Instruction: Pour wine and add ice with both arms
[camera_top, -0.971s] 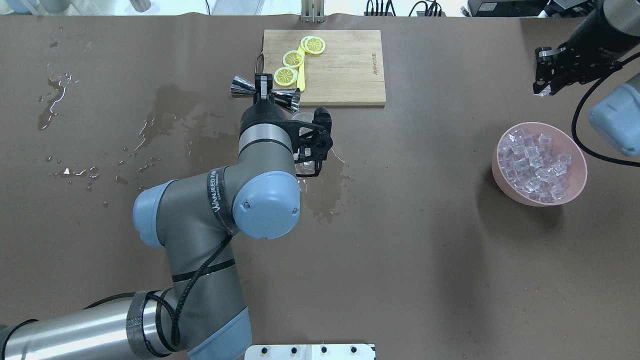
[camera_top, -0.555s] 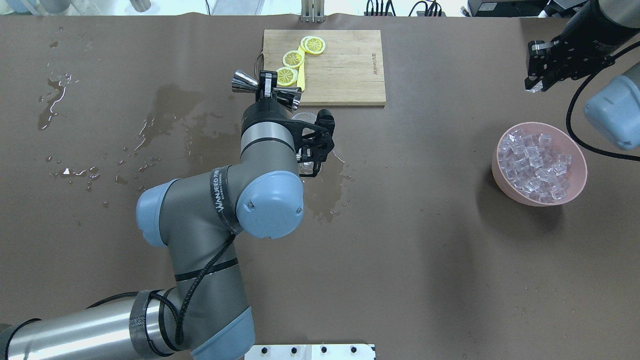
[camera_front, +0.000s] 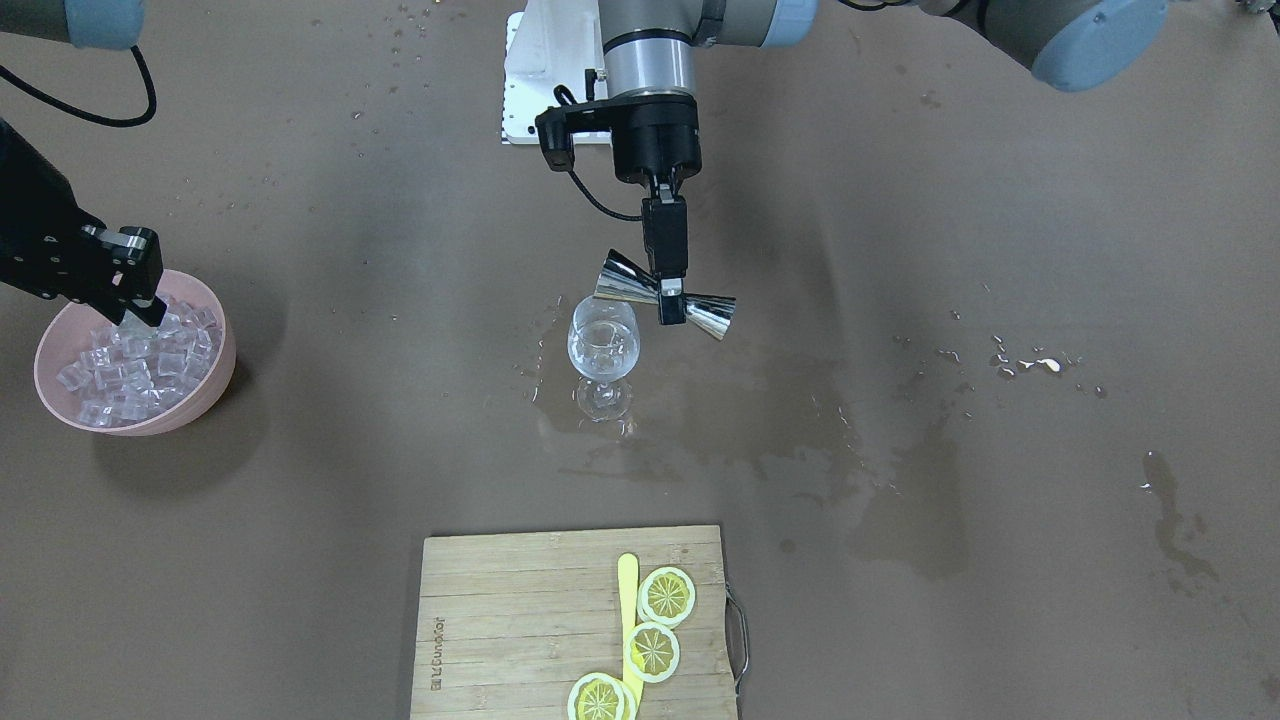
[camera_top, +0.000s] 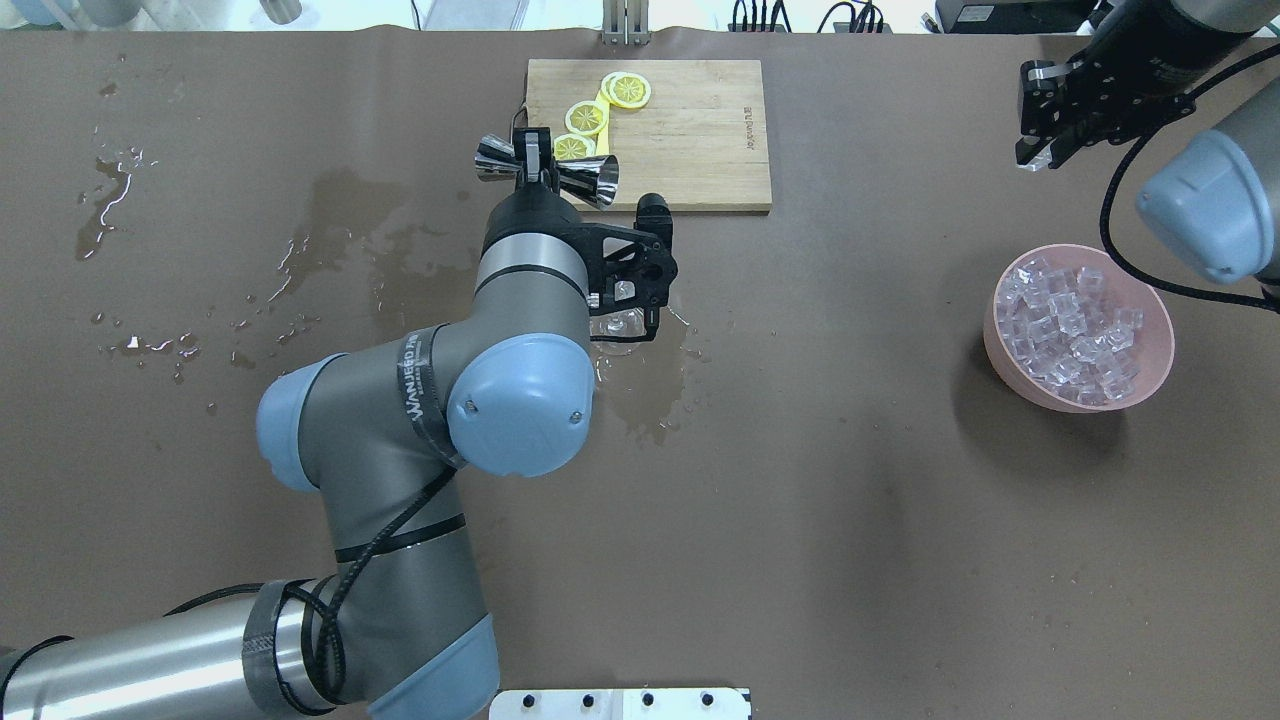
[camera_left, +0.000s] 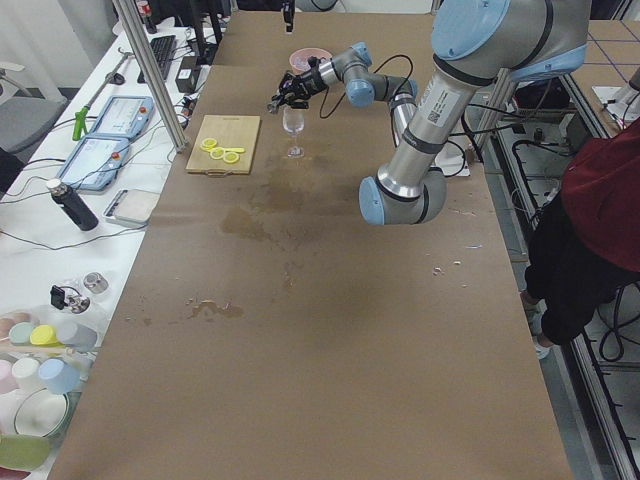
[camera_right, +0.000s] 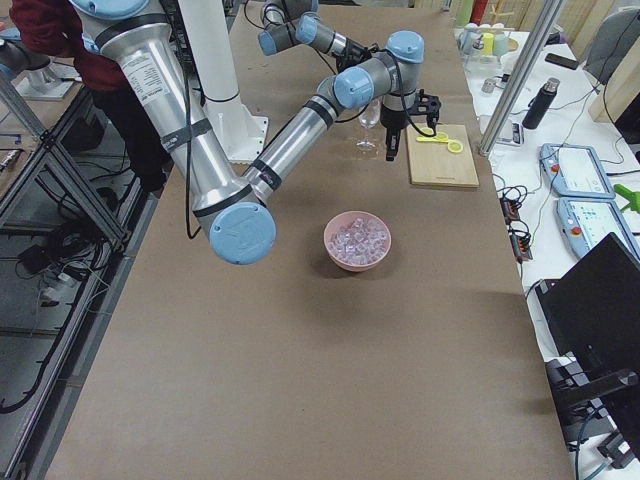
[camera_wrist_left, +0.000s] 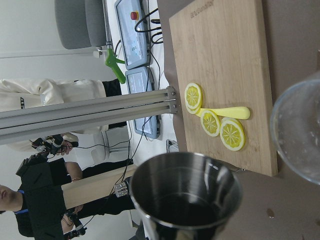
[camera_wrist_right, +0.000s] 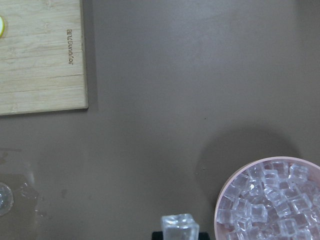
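Note:
My left gripper (camera_front: 670, 305) is shut on the waist of a steel jigger (camera_front: 625, 280), which lies tipped on its side with one mouth just above the rim of the clear wine glass (camera_front: 602, 345). The overhead view shows the jigger (camera_top: 590, 178) by the board's near edge, with the glass (camera_top: 622, 322) mostly hidden under my wrist. The left wrist view looks into the jigger's dark cup (camera_wrist_left: 187, 195); I cannot tell whether wine is inside. My right gripper (camera_top: 1038, 155) is shut on one ice cube (camera_wrist_right: 178, 226), raised beyond the pink bowl (camera_top: 992, 330) of ice cubes (camera_top: 1075, 335).
A bamboo cutting board (camera_top: 690, 140) with lemon slices (camera_top: 628, 90) and a yellow knife lies at the far middle. Wet patches and puddles (camera_top: 650, 390) spread around the glass and to the left. An operator stands at the table's side (camera_left: 600, 220).
My left gripper held the jigger in about the same place. My right gripper moved left and farther from the bowl with the ice cube.

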